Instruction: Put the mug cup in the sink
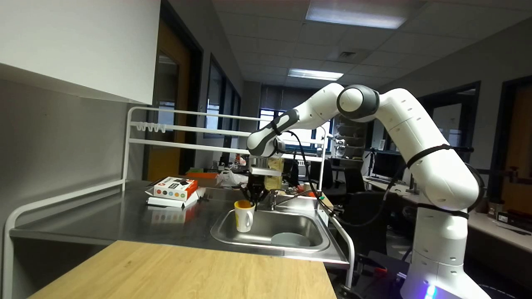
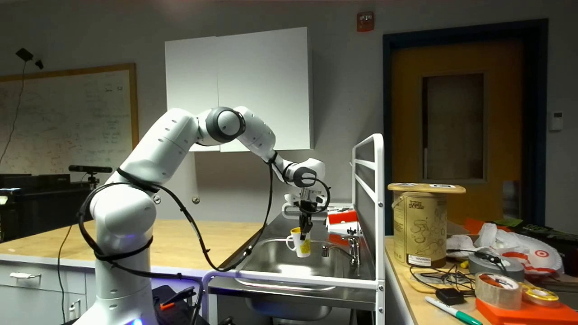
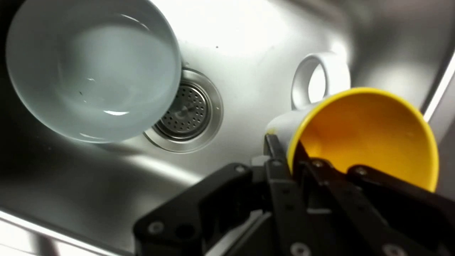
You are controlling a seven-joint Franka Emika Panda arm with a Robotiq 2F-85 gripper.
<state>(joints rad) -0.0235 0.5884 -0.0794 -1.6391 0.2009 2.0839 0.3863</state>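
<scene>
- My fingers (image 3: 279,170) are clenched on the wall of the mug (image 3: 369,131), one inside it and one outside, with the yellow rim passing between them.
- I have the mug, white outside and orange inside, at the left end of the sink (image 1: 286,220) in an exterior view; it is mouth up, and I cannot tell whether its base touches the bottom.
- Its handle (image 3: 336,69) sits apart from my fingers.
- In my wrist view a bowl (image 3: 96,71) lies in the sink, left of the mug and apart from it, hiding part of the drain (image 3: 193,113).
- The tap (image 2: 354,253) stands at the right end of the sink in an exterior view, with the mug to the left of it.
- The metal worktop (image 1: 133,220) frames the sink and carries a red-and-white box (image 1: 174,189), left of the mug and farther off.
- A wooden worktop (image 1: 187,270) fills the near side in an exterior view.
- My arm (image 1: 409,133) reaches in from the right there, its end pointing down over the mug.
- A white rack (image 1: 191,128) runs along the far side of the metal worktop.
- Over on the right, well apart from the sink, I see a tub (image 2: 420,230), rolls of tape (image 2: 498,291) and a marker (image 2: 454,310).
</scene>
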